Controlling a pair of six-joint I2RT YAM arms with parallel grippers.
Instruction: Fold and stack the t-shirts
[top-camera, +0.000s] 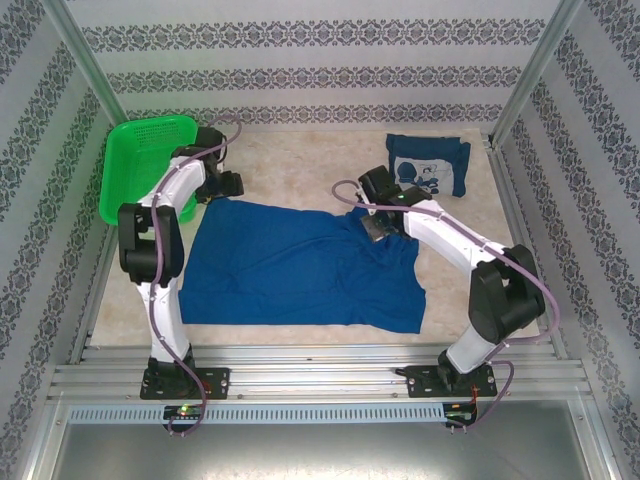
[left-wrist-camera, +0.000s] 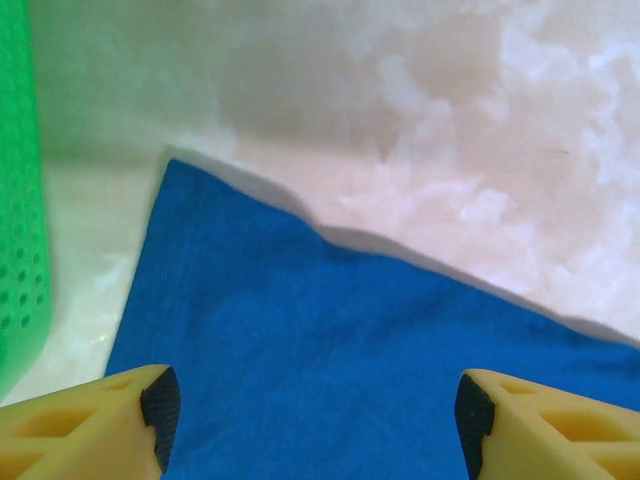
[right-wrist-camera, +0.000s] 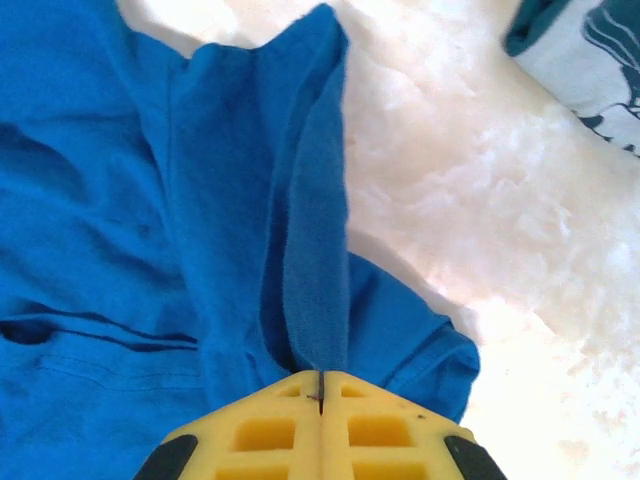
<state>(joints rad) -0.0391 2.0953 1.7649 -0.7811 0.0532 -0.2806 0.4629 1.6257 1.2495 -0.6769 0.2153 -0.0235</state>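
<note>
T-shirts in royal blue were in two places on the table (top-camera: 290, 160). The spread t-shirt (top-camera: 300, 265) lay flat across the middle, between the two arms, with its far right part rumpled. The folded t-shirt (top-camera: 428, 165) sat in the far right corner, print side up, apart from the spread one.

From my seat, the left gripper (top-camera: 225, 185) was at the far left corner of the spread t-shirt, just beside the green basket (top-camera: 140, 165) in the far left corner of the table. In the left wrist view its yellow fingers (left-wrist-camera: 150, 410) stood released and wide apart, with the blue cloth (left-wrist-camera: 350, 370) beneath the gap and the shirt's corner just ahead. I could not tell whether the fingertips touched the cloth. The basket's mesh wall (left-wrist-camera: 20, 250) ran along the left edge of that view.

The right gripper (top-camera: 375, 228) was at the far right edge of the spread t-shirt. In the right wrist view its fingers (right-wrist-camera: 250, 435) were clenched together, and a narrow ridge of blue fabric (right-wrist-camera: 315, 260) ran straight into the seam between them, so it was grasping a pinch of the shirt. A piece of the folded t-shirt (right-wrist-camera: 590, 60) showed at the upper right of that view, across bare marbled tabletop (right-wrist-camera: 480, 200).
</note>
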